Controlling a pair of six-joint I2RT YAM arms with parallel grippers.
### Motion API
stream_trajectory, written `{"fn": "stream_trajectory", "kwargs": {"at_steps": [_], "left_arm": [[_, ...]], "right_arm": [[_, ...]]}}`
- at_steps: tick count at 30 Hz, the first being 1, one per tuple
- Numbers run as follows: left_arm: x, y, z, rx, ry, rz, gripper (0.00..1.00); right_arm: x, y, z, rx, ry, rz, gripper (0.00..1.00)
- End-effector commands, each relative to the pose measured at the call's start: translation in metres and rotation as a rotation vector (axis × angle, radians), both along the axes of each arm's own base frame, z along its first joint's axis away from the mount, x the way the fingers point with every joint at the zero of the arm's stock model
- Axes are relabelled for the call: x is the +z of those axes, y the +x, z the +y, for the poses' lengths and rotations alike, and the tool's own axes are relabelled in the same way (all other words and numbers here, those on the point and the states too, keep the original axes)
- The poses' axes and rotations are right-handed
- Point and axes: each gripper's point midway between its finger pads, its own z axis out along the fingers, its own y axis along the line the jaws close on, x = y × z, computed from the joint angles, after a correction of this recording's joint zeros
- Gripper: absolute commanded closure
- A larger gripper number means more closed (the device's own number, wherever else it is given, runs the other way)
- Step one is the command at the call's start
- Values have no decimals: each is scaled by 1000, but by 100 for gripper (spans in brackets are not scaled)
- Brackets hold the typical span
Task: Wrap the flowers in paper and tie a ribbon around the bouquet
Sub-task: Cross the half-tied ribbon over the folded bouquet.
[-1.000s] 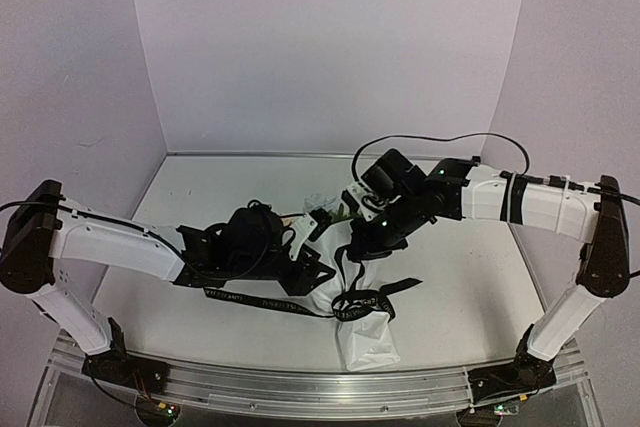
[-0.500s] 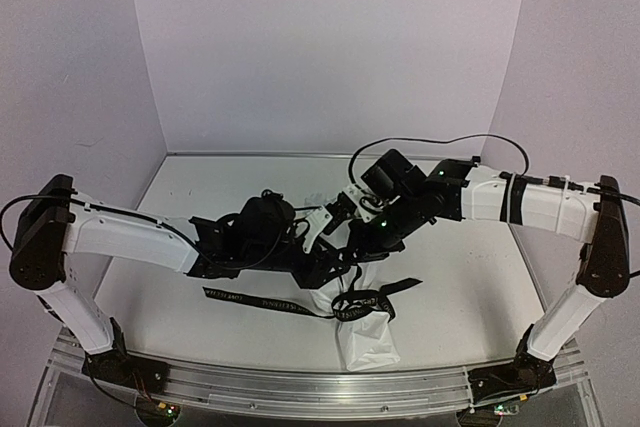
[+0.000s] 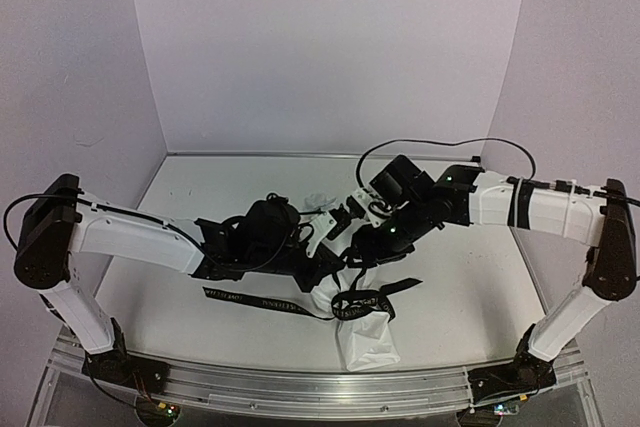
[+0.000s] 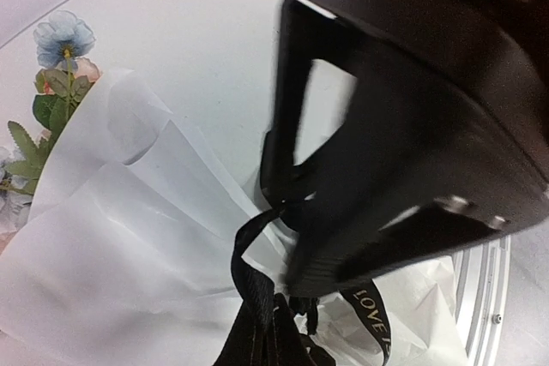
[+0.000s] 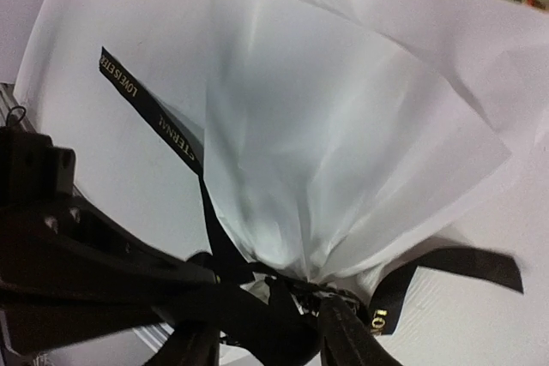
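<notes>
Tying stage, shown from above and from both wrist cameras. The bouquet lies flat on the table, its narrow end toward the near edge and its wide mouth pointing away. The paper is already rolled into a cone around the flowers. Only their pale blue and pink blooms and a few leaves show at the open end.

The ribbon, black with pale lettering, circles the cone where the paper gathers to a tight neck. In the overhead view one long tail trails left across the table and a shorter tail points right.

Both claws converge on that neck, probably because it is the one place where a band can cinch the sheet and keep it from unrolling. The left gripper has its fingers pressed together close beside the ribbon's crossing; whether a strand lies between them cannot be told. The right gripper flanks the same crossing from the opposite side. Its dark fingers are too blurred to tell whether they are spread or pinching.

Judged stage: wrapping is done and the ribbon is looped, but the crossing looks slack and no bow shows.
</notes>
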Motion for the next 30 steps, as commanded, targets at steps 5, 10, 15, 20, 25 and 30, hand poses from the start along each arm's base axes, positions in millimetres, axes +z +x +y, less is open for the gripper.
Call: {"fn": "stream_trajectory", "kwargs": {"at_steps": [5,10,15,20,25,30], "left_arm": [[16,26,5,116,-74,19,100],[9,24,6,91,-71,72,100],[4,22,7,80,-57,93,100],[6,20,8,67,-58,97,100],[4,18,9,60,-47,99,100],[3,19,11,64,-36,96,100]], "right_arm": [[2,-33,-21,165,54,-117,40],[-10,-58,-9,373,43,-210,37],[-23,-70,3,523,5,-269,34],[-31,-73,16,563,-6,-264,32],[-43,-65,20,543,-60,-279,32],[-48,-63,28,536,-81,-295,38]]}}
